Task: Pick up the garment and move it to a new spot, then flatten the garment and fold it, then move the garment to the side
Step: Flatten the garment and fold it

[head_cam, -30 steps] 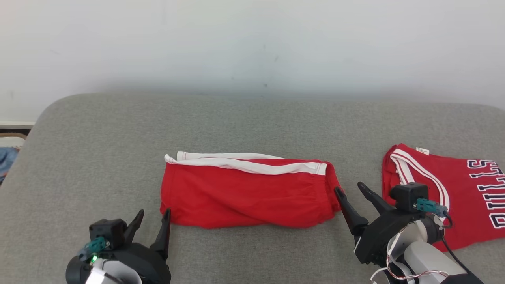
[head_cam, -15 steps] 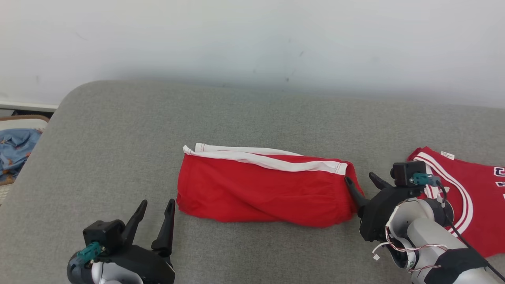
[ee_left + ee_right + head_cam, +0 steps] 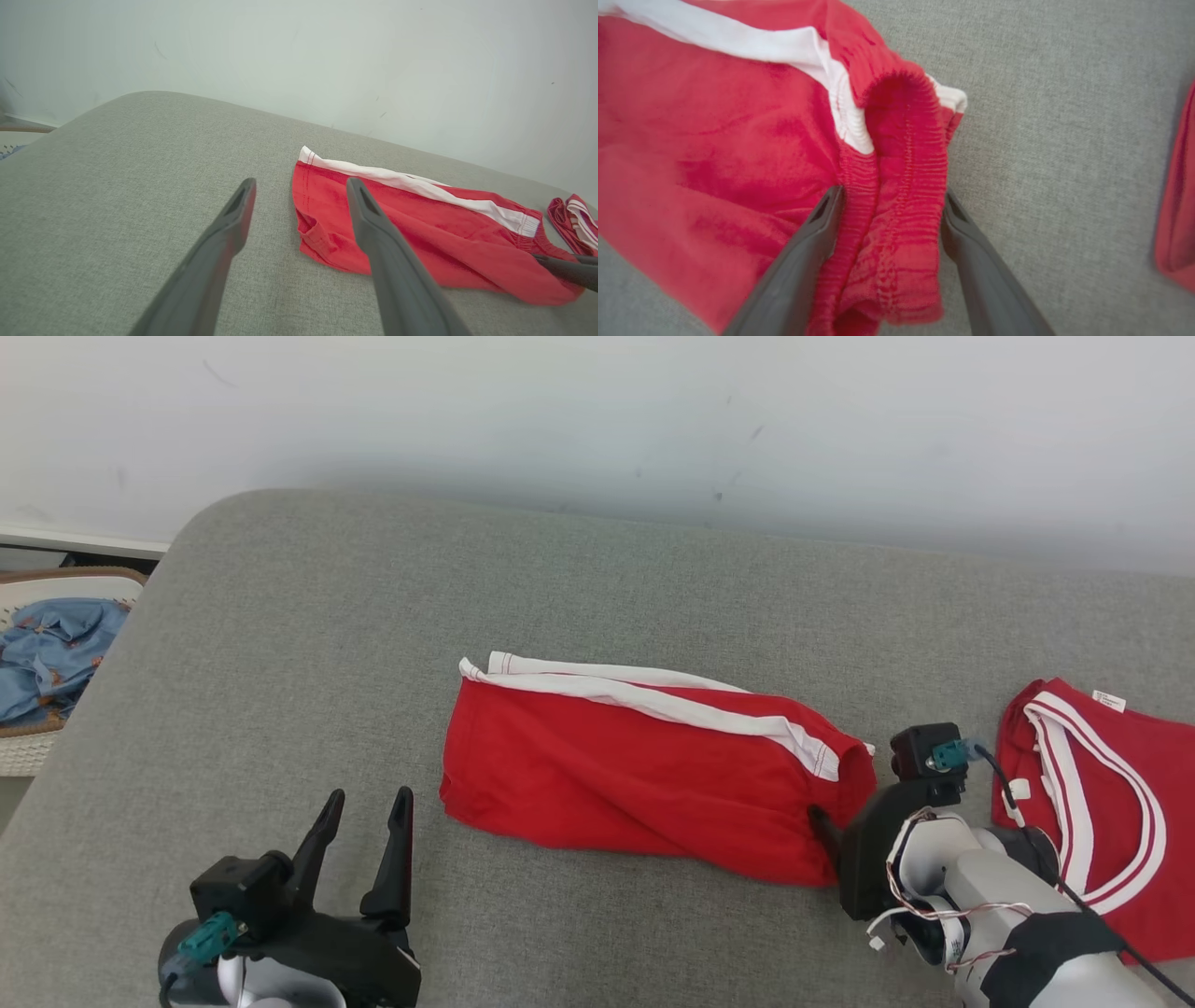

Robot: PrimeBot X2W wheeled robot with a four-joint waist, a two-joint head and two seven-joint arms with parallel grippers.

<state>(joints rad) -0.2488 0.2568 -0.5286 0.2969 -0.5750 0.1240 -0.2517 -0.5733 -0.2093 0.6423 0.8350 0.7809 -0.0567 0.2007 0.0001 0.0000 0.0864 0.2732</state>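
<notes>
My R gripper (image 3: 892, 192) is released, jaws wide, straddling the shorts (image 3: 644, 784) waistband (image 3: 906, 154). Push deeper and catch both layers b4 clamping. L gripper (image 3: 369, 794) also released, idle near left end.

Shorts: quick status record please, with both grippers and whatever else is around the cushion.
shorts: red with white stripe, folded, lying mid-cushion
right gripper: open, one finger on each side of the waistband, not closed on it
left gripper: open, empty, just off the shorts' other end, apart from them
jersey: red, on the robot's right of the shorts, not touching them
cushion: grey
basket: beyond the cushion's left edge, blue cloth inside
stage: fold looks done; move to the side not yet done
</notes>
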